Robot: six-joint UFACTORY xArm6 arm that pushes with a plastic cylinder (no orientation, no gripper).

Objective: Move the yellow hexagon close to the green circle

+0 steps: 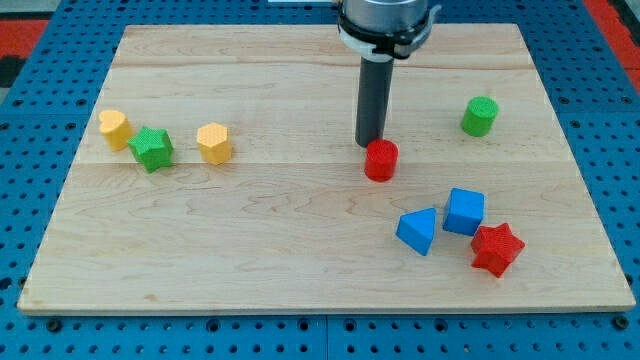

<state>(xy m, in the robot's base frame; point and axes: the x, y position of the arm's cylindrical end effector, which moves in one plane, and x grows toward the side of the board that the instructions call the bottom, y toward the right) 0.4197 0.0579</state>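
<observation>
The yellow hexagon [214, 143] sits on the wooden board at the view's left-centre. The green circle [480, 116] stands at the view's upper right, far from the hexagon. My tip [369, 143] is near the board's middle, touching or just above the top-left of a red cylinder [381, 160]. The tip is about midway between the hexagon and the green circle, well to the right of the hexagon.
A green star [152, 149] and a yellow heart-like block [115, 129] lie left of the hexagon. At the lower right are a blue triangle [418, 231], a blue cube [464, 211] and a red star [497, 249]. The wooden board [300, 260] rests on a blue pegboard.
</observation>
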